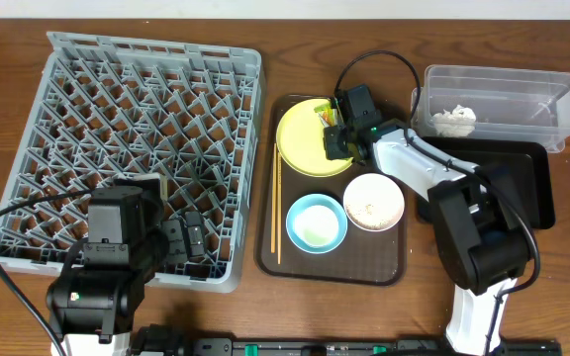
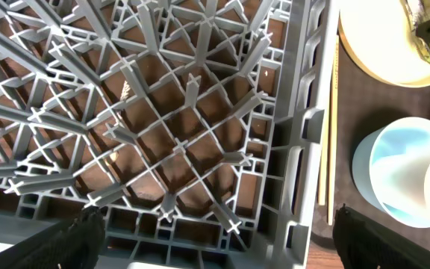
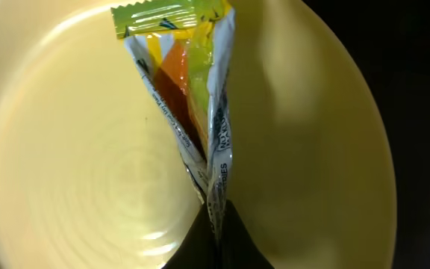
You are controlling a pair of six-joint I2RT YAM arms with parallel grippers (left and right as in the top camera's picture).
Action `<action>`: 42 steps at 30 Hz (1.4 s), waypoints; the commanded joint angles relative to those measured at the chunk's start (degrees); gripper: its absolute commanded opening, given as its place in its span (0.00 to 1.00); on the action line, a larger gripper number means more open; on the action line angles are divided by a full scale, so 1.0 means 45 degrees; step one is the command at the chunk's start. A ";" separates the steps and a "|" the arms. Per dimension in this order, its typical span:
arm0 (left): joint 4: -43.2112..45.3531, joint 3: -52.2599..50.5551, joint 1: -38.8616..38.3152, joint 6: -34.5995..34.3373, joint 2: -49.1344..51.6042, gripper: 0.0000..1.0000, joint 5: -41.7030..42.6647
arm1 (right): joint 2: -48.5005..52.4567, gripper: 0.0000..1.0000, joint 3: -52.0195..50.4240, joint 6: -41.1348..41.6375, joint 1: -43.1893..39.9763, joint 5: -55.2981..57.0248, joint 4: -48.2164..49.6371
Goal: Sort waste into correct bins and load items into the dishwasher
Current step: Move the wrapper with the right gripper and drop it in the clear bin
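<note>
A dark wooden table (image 1: 8,20) fills the overhead view. On it, the brown serving tray (image 1: 389,267) lies between the grey dish rack (image 1: 146,99) on its left and the clear tub (image 1: 562,109) on its right. At the tray's far end, over the yellow plate (image 1: 300,148), the right hand (image 3: 216,224) is clamped on the snack wrapper (image 3: 189,90). The wrapper's long axis runs away from the fingers, with its green sealed edge farthest. The chopsticks (image 1: 277,203) lie lengthwise along the tray's left edge. The left hand (image 2: 215,246), fingers wide apart, hovers over the rack beside the tray.

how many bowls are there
2. The blue bowl sits near the front of the brown tray; the white bowl is just right of it on the same tray. None appears hidden.
</note>
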 commanded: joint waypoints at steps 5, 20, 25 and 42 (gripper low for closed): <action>-0.0029 0.0267 -0.0049 -0.0029 -0.0024 0.98 0.0083 | -0.2691 0.01 0.0015 0.0855 -0.0549 0.0971 -0.0112; -0.0034 0.0267 -0.0049 -0.0029 -0.0024 0.98 0.0185 | -0.4483 0.02 0.0010 0.7431 -0.5119 0.3614 -0.1243; -0.0029 0.0267 -0.0049 -0.0029 -0.0024 0.98 0.0180 | -0.3813 0.25 0.0010 0.7446 -0.5819 0.3395 -0.1001; -0.0029 0.0267 -0.0049 -0.0029 -0.0024 0.98 0.0180 | -0.6630 0.68 0.0010 -0.0510 -0.5693 -0.2788 -0.4376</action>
